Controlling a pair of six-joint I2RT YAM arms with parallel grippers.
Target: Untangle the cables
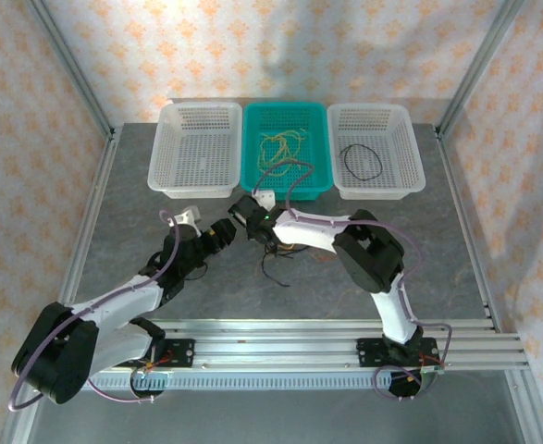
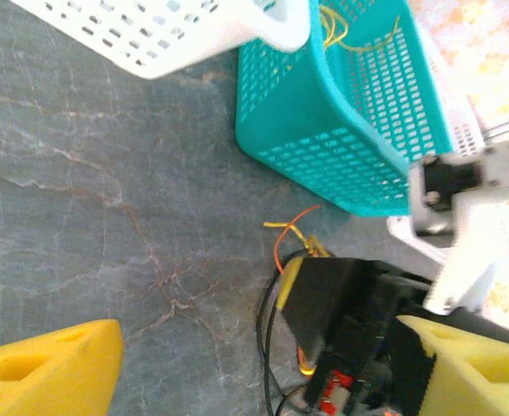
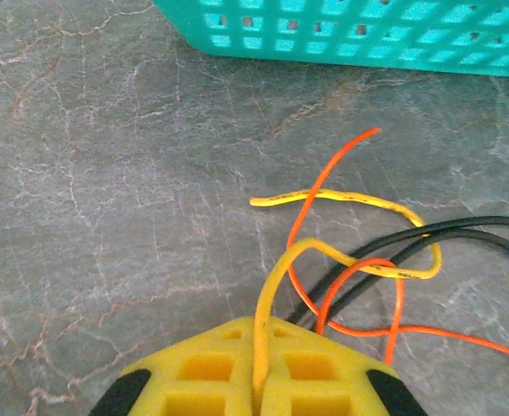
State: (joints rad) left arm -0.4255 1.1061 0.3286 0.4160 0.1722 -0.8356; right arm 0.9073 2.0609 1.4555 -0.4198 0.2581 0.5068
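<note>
right gripper (image 3: 258,381): jaws clamped on yellow cable (image 3: 265,312), likely to draw it out of knot (image 3: 367,264)
left gripper (image 1: 227,231): jaws wide, empty, beside knot

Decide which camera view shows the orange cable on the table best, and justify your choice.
Right wrist view: the orange cable lies close and sharp, its loops crossing the yellow cable traceable. Left wrist view shows a short arc of it. Top external shows a tiny tangle, colours unreadable.
</note>
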